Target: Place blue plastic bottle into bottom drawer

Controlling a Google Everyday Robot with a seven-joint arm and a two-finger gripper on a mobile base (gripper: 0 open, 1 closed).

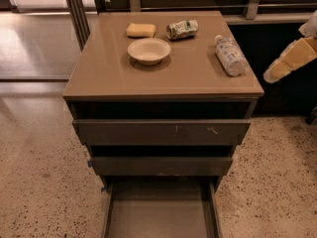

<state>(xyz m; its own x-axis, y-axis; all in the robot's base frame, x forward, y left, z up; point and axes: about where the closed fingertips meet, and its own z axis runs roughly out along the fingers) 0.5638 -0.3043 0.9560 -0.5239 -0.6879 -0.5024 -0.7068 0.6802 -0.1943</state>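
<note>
The blue plastic bottle (230,55) lies on its side near the right edge of the cabinet top (104,68), white cap pointing to the back. The bottom drawer (161,217) is pulled out at the lower edge of the view, its flat grey floor bare. My gripper (291,59) shows as a cream and white shape at the right edge of the view, beside the cabinet and to the right of the bottle, apart from it. It holds nothing that I can see.
A cream bowl (148,50) stands mid-top, a yellow sponge (141,29) behind it, a crushed silvery-green can (182,29) at the back. Two plain-fronted drawers (161,132) sit above the bottom one. Speckled floor surrounds the cabinet; metal posts (77,9) stand back left.
</note>
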